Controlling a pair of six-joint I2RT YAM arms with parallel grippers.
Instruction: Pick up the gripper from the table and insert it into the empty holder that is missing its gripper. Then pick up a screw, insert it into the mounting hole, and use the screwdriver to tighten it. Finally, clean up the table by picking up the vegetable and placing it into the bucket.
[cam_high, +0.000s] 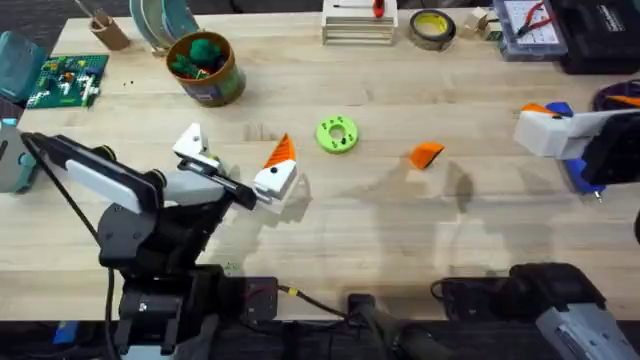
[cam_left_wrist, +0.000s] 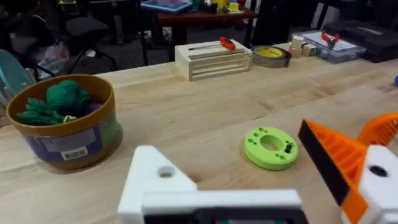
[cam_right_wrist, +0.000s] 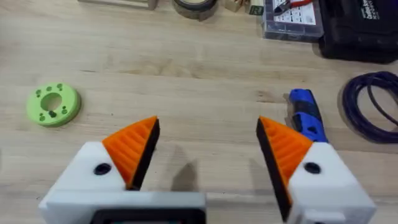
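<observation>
Well, ribbed orange gripper (cam_high: 427, 155), loose

The table (cam_high: 330, 235) is light wood with lines running across it. Behind it the room is dark, and the left wrist view shows a black chair (cam_left_wrist: 84, 28) on a grey floor (cam_left_wrist: 124, 56) and a brown table (cam_left_wrist: 205, 15) with bright things on top.

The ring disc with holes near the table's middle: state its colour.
Bright green. The ring disc shows best in the left wrist view.
</observation>
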